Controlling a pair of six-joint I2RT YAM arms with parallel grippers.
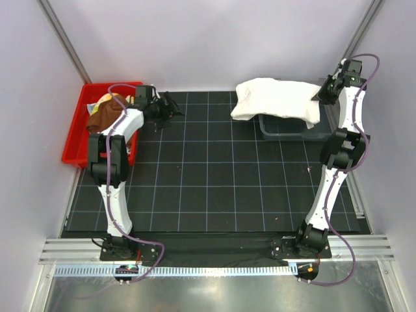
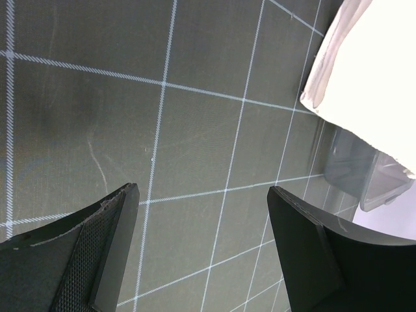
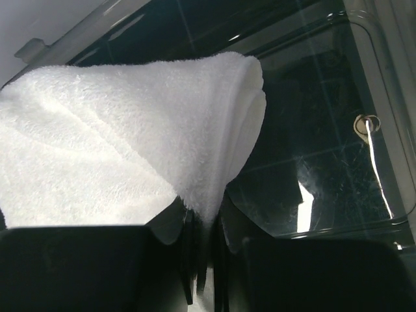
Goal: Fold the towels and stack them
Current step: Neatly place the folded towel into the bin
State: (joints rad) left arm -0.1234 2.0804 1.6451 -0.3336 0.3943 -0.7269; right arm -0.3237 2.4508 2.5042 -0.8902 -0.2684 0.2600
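- A red bin (image 1: 73,146) sits at the far left edge of the tabletop (image 1: 214,188), which is covered by a black mat with a white grid.
- The rust-brown towel (image 1: 104,116) lies crumpled in the far half of the red bin, heaped above its rim.
- A patch of the yellow towel (image 1: 105,100) shows just behind the brown one. The rest of it is hidden.
- The left arm (image 1: 116,162) rises from its base and bends over the near right side of the bin, hiding part of what lies inside.
- The left pincer (image 1: 172,112) reaches out just right of the bin, above the mat near its far edge.
- In the left wrist view its fingers (image 2: 120,214) stand wide apart with only bare grid between them; it is released and grasps nothing.
- The middle of the mat lies between the two arms.
- The white towel (image 1: 276,99) is at the far right, a thick folded bundle draped across the far rim of a clear tub (image 1: 292,132) and partly overhanging the mat on its left.
- The right pincer (image 1: 318,96) meets the right end of that towel.
- In the right wrist view it is clenched on a pinched edge of the white cloth, which bulges up and away from the jaws, with the floor of the tub beneath.
- The right arm (image 1: 331,175) stands tall along the right side of the mat.
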